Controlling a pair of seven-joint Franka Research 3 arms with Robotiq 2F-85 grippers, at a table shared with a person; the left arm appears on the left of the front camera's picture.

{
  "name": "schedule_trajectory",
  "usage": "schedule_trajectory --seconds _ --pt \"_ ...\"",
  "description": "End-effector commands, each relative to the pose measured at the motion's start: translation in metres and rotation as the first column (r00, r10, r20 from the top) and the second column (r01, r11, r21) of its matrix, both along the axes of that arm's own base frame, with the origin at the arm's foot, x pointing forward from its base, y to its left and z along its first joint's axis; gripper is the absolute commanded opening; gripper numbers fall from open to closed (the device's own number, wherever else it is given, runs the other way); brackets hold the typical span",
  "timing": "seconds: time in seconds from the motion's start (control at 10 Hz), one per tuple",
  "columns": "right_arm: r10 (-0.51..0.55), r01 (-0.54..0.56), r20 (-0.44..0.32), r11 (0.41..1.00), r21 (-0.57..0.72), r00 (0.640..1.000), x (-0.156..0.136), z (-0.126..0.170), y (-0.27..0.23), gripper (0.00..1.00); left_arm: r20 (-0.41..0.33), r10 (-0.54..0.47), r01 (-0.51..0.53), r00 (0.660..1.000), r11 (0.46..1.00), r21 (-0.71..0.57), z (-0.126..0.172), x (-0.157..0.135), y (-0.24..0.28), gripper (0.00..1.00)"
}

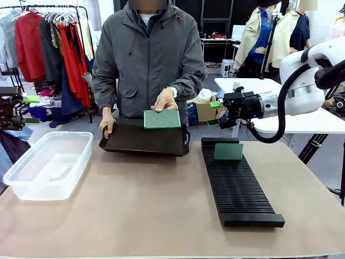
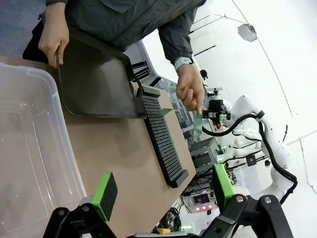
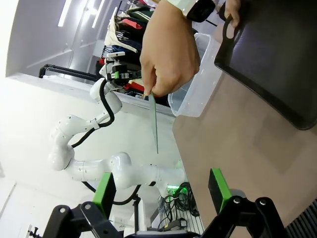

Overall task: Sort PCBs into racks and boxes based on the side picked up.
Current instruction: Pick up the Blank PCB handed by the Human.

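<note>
Bare tan desk [image 1: 151, 216] in foreground, black rack [image 1: 237, 183] lower right, one PCB [image 1: 228, 151] upright at its far end, clear box [image 1: 46, 162] left, second PCB [image 1: 161, 118] in person's hand [image 1: 164, 101] over tray [image 1: 143, 140], left gripper [image 2: 163, 191] and right gripper [image 3: 161, 186] released, empty, clothes rail [image 1: 48, 32] upper left.

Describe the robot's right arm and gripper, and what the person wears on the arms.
The right arm is glossy white with rounded segments; a thick black cable loops beside it. The right gripper is black, its two fingers tipped by bright green pads. The person wears a grey jacket with long sleeves and a wristwatch.
</note>
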State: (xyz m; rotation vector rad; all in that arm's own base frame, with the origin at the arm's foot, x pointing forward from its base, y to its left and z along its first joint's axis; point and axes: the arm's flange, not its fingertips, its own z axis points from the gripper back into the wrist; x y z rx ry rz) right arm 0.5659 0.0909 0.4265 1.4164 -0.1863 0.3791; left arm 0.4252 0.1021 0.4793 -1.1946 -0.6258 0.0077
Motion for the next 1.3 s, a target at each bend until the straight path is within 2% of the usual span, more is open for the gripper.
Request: schedule_trajectory --seconds 0.0,0.6,1.0,1.2 --pt "-0.033 0.032 -0.041 0.999 -0.019 0.999 0.003 0.003 0.015 1.0 -0.006 -0.005 0.005 1.0 1.0 0.002 0.002 -0.001 0.001 1.0" --pt "-0.036 0.037 -0.074 0.999 0.014 0.997 -0.002 -0.007 0.05 1.0 -0.006 -0.005 0.005 1.0 1.0 0.002 0.002 -0.001 0.001 1.0" --pt "-0.077 0.079 -0.046 0.996 0.038 0.996 -0.007 -0.014 0.075 1.0 -0.006 -0.005 0.005 1.0 1.0 0.002 0.002 -0.001 0.001 1.0" --pt "-0.056 0.059 -0.049 0.997 0.045 0.997 -0.007 -0.016 0.084 1.0 -0.006 -0.005 0.005 1.0 1.0 0.002 0.002 -0.001 0.001 1.0"
